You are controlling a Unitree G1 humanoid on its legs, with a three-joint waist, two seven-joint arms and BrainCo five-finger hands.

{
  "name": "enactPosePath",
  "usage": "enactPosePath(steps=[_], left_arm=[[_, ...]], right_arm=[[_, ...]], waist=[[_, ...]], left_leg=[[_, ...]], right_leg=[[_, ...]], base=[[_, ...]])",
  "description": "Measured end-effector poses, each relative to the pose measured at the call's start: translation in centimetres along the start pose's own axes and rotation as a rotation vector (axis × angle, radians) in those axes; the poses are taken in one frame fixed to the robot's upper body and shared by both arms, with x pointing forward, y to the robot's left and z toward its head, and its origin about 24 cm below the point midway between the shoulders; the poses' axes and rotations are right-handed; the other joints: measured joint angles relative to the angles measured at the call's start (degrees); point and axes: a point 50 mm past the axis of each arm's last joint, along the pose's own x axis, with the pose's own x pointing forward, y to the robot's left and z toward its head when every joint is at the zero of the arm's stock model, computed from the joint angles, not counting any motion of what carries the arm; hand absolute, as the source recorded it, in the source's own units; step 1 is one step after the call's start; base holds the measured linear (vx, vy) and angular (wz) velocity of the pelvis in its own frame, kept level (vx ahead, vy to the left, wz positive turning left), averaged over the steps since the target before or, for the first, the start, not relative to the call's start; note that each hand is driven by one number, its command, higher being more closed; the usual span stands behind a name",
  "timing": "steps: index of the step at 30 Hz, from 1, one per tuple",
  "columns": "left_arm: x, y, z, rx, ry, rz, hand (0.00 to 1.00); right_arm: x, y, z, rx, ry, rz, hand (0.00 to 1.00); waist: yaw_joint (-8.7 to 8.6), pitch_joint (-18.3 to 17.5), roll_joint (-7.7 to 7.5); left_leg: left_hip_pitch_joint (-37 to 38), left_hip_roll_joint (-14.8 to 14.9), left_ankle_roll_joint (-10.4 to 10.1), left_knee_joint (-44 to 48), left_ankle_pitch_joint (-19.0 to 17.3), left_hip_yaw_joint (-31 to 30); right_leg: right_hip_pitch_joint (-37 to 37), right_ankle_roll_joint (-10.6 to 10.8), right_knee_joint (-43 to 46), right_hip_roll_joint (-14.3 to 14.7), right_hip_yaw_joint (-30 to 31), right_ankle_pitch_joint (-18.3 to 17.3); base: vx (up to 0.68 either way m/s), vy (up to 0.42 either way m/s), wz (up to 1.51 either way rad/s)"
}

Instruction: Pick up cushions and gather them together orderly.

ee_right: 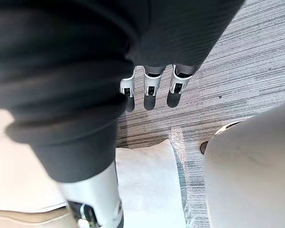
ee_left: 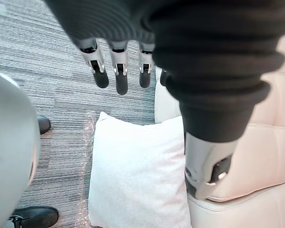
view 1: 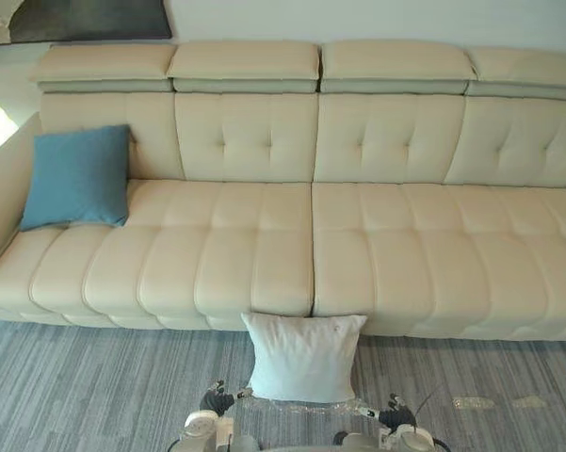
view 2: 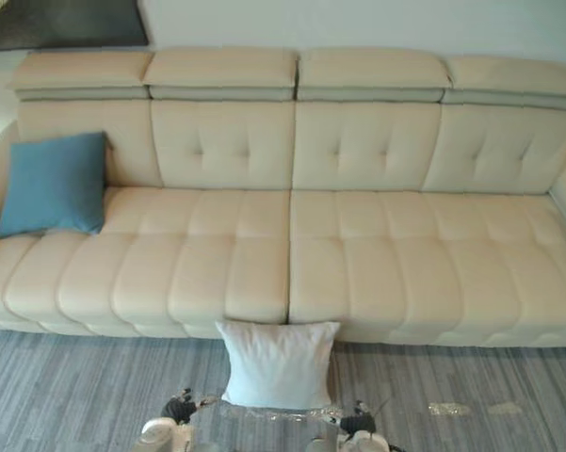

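A white cushion (view 1: 303, 358) stands on the grey carpet, leaning against the front of the cream sofa (view 1: 405, 245) at its middle. A blue cushion (view 1: 77, 176) leans upright in the sofa's far left corner. My left hand (view 1: 215, 401) and right hand (view 1: 396, 414) hover low at the near edge, one on each side of the white cushion's lower corners, touching nothing. In the left wrist view the straight fingers (ee_left: 119, 76) hang over the carpet beside the white cushion (ee_left: 137, 175). The right wrist view shows the same: straight fingers (ee_right: 151, 92) over the carpet beside the cushion (ee_right: 147, 185).
A thin clear plastic sheet (view 1: 297, 407) lies on the carpet under the white cushion. Shiny patches (view 1: 490, 402) mark the carpet to the right. The sofa's seat is bare from the blue cushion to its right end.
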Motion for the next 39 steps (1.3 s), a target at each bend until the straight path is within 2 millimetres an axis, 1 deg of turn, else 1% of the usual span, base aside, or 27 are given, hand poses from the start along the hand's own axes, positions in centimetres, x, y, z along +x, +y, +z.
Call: enactPosePath(steps=[2,3,7,14,15,17,18,19,20,21,22,23,24,26,27,28,29,30,31,32,33,34,35,36,38,39], left_arm=[[0.0,0.0,0.0,0.0,0.0,0.001,0.0],[0.0,0.1,-0.1,0.001,0.003,0.003,0.0],[0.0,0.4,-0.3,0.006,0.008,0.01,0.0],[-0.3,1.3,-1.3,0.013,0.037,0.033,0.0],[-0.3,1.4,-1.2,0.015,0.035,0.034,0.0],[-0.3,1.5,-1.1,0.017,0.029,0.037,0.0],[-0.3,1.6,-1.0,0.017,0.026,0.038,0.0],[-0.2,1.6,-0.7,0.017,0.017,0.04,0.0],[0.0,1.8,0.0,0.018,-0.004,0.05,0.0],[0.3,2.1,1.8,0.004,-0.053,0.066,0.0],[0.5,2.1,2.4,-0.004,-0.068,0.068,0.0],[0.7,2.1,4.4,-0.038,-0.126,0.08,0.0],[0.8,2.1,5.1,-0.047,-0.147,0.084,0.0],[0.9,2.2,7.9,-0.097,-0.231,0.1,0.0],[0.8,2.4,10.3,-0.14,-0.306,0.112,0.0],[0.7,2.5,11.1,-0.153,-0.328,0.116,0.0],[0.6,2.6,12.6,-0.174,-0.379,0.116,0.0],[0.2,2.6,14.7,-0.202,-0.453,0.119,0.0],[0.0,2.6,15.9,-0.22,-0.496,0.115,0.0],[-0.4,2.5,17.7,-0.245,-0.553,0.108,0.0],[-1.1,2.3,20.0,-0.275,-0.622,0.104,0.0],[-1.4,2.2,21.1,-0.29,-0.656,0.1,0.0],[-2.0,2.2,22.8,-0.31,-0.71,0.092,0.0],[-2.5,2.2,24.0,-0.329,-0.749,0.089,0.0],[-3.7,2.2,26.6,-0.365,-0.829,0.072,0.0],[-4.2,2.3,27.6,-0.371,-0.857,0.067,0.0]], right_arm=[[0.0,0.0,-0.1,0.001,0.008,0.0,0.0],[0.1,0.0,-0.2,-0.002,0.015,0.0,0.0],[0.1,0.0,-0.1,-0.002,0.013,0.0,0.0],[0.2,-0.2,-0.3,-0.008,0.029,-0.005,0.0],[0.2,-0.1,-0.3,-0.009,0.029,-0.003,0.0],[0.2,-0.1,-0.2,-0.009,0.026,-0.003,0.0],[0.3,-0.1,0.2,-0.013,0.018,-0.001,0.0],[0.4,0.0,0.5,-0.022,0.008,0.001,0.0],[0.5,0.1,1.4,-0.024,-0.019,0.004,0.0],[0.7,0.1,3.1,-0.013,-0.08,-0.003,0.0],[0.7,0.0,3.6,-0.011,-0.098,-0.007,0.0],[0.9,-0.5,5.7,0.0,-0.163,-0.03,0.0],[0.9,-0.7,6.6,0.003,-0.19,-0.038,0.0],[0.7,-1.2,10.4,0.007,-0.314,-0.06,0.0],[0.1,-1.3,13.4,0.03,-0.425,-0.071,0.0],[-0.1,-1.3,14.2,0.043,-0.455,-0.074,0.0],[-0.5,-1.3,15.7,0.062,-0.508,-0.079,0.0],[-1.2,-1.5,17.8,0.078,-0.586,-0.088,0.0],[-1.6,-1.6,19.0,0.09,-0.626,-0.09,0.0],[-2.3,-1.7,20.7,0.11,-0.686,-0.098,0.0],[-3.2,-1.8,23.1,0.131,-0.764,-0.104,0.0],[-3.7,-1.8,24.3,0.14,-0.8,-0.102,0.0],[-4.8,-1.7,26.4,0.152,-0.869,-0.101,0.0],[-5.5,-1.7,27.7,0.161,-0.916,-0.105,0.0],[-7.8,-1.8,31.3,0.192,-1.041,-0.098,0.0],[-8.7,-1.9,32.6,0.207,-1.079,-0.095,0.0]], waist=[[0.0,0.0,-0.05],[0.02,-0.3,-0.18],[0.03,-0.3,-0.33],[-0.1,-0.3,-0.41],[-0.01,-0.3,-0.81],[-0.03,-0.1,-0.95],[-0.02,0.6,-0.59],[-0.01,1.1,-0.95],[0.08,1.4,-1.04],[-0.03,3.2,-2.19],[-0.1,4.0,-2.22],[-0.03,6.5,-1.73],[-0.02,7.2,-1.67],[0.31,9.6,-1.04],[0.35,10.8,-0.97],[0.35,11.2,-0.96],[0.34,12.1,-1.11],[0.36,13.0,-1.09],[0.38,13.5,-1.04],[0.28,13.7,-0.93],[0.24,14.2,-0.85],[0.32,14.8,-0.9],[0.37,16.3,-0.85],[0.38,17.0,-0.89],[0.57,17.2,-0.91],[0.7,17.8,-0.97]], left_leg=[[0.4,-0.1,0.0,-0.6,0.3,-0.6],[0.4,-0.2,0.0,-1.3,0.9,-1.2],[0.4,-0.6,0.4,-2.6,2.0,-1.4],[0.5,-0.9,0.5,-4.0,2.0,-2.9],[0.4,-0.9,0.7,-4.8,2.7,-2.7],[0.4,-1.1,0.7,-5.3,3.1,-2.5],[0.1,-1.1,0.6,-5.4,3.2,-2.2],[-1.0,-0.9,0.6,-4.6,3.2,-1.5],[-3.8,-0.8,0.5,-2.1,2.8,-0.8],[-10.0,-0.4,0.5,5.2,0.7,-0.7],[-11.8,-0.1,0.5,7.0,0.1,-0.6],[-18.1,1.0,0.5,14.4,-2.2,-0.4],[-20.3,1.4,0.5,16.7,-2.9,-0.3],[-27.3,3.3,0.5,23.7,-5.3,0.4],[-32.6,4.4,0.3,27.7,-6.3,0.6],[-33.7,4.6,0.6,28.6,-6.6,0.6],[-35.9,5.0,0.5,30.2,-6.8,0.6],[-39.8,5.7,0.3,33.2,-7.2,0.3],[-41.9,6.2,0.2,34.7,-7.5,0.3],[-45.6,6.3,0.1,36.9,-7.7,-0.3],[-50.6,6.9,0.0,39.7,-7.8,-1.2],[-52.5,7.2,-0.1,40.9,-7.9,-1.3],[-55.2,7.6,-0.2,42.8,-8.0,-1.7],[-58.1,8.1,-0.4,44.7,-8.0,-2.1],[-65.8,9.0,-0.7,48.4,-8.4,-3.1],[-68.1,9.2,-0.8,49.8,-8.4,-3.4]], right_leg=[[0.6,0.0,-1.0,0.2,-0.1,0.4],[0.8,-0.2,-2.2,0.4,0.0,1.3],[1.3,-0.1,-4.5,0.4,0.0,2.9],[2.4,0.1,-8.0,0.7,0.0,5.9],[2.2,0.3,-8.7,0.5,0.2,6.8],[1.8,0.3,-8.6,0.4,0.4,7.2],[0.7,0.3,-7.5,0.3,0.8,7.0],[-1.4,0.2,-4.9,0.1,1.4,6.3],[-5.2,0.0,-0.6,-0.3,1.7,4.9],[-11.8,-0.4,7.1,-1.3,1.7,2.3],[-13.5,-0.6,8.8,-1.4,1.7,1.8],[-19.2,-1.0,14.6,-1.3,2.1,0.3],[-21.3,-1.2,16.3,-1.2,2.3,-0.3],[-28.6,-1.6,22.0,-0.8,3.0,-2.3],[-34.0,-2.1,25.8,-0.8,2.8,-2.8],[-35.3,-2.2,26.7,-0.8,2.8,-3.0],[-37.6,-2.6,28.5,-0.9,2.6,-3.2],[-41.5,-2.9,31.4,-1.0,2.4,-3.5],[-43.5,-3.2,33.0,-1.1,2.2,-3.8],[-47.1,-3.7,35.3,-1.6,1.9,-4.3],[-51.8,-4.2,38.0,-1.8,1.5,-4.6],[-53.6,-4.4,39.1,-1.8,1.3,-4.8],[-56.2,-4.9,41.0,-1.8,1.0,-5.1],[-58.9,-5.2,42.6,-1.8,0.8,-5.2],[-66.2,-5.9,46.1,-1.8,0.3,-5.7],[-68.4,-6.2,47.5,-1.8,0.2,-5.8]], base=[[0.0,-0.007,0.04],[0.0,0.0,0.0],[-0.03,0.005,-0.01],[-0.09,0.02,0.03],[-0.16,0.02,-0.07],[-0.12,0.007,-0.1],[-0.14,0.005,-0.16],[-0.17,0.004,-0.24],[-0.2,-0.034,-0.12],[-0.18,-0.046,-0.04],[-0.27,-0.072,0.04],[-0.22,-0.049,-0.06],[-0.3,-0.068,-0.17],[-0.32,-0.077,-0.32],[-0.25,-0.077,-0.27],[-0.18,-0.07,-0.17],[-0.12,-0.074,-0.02],[-0.15,-0.101,0.0],[-0.16,-0.105,0.06],[-0.15,-0.093,0.12],[-0.15,-0.089,0.12],[-0.14,-0.087,0.09],[-0.14,-0.09,0.04],[-0.13,-0.083,0.04],[-0.12,-0.09,0.04],[-0.08,-0.071,0.05]])
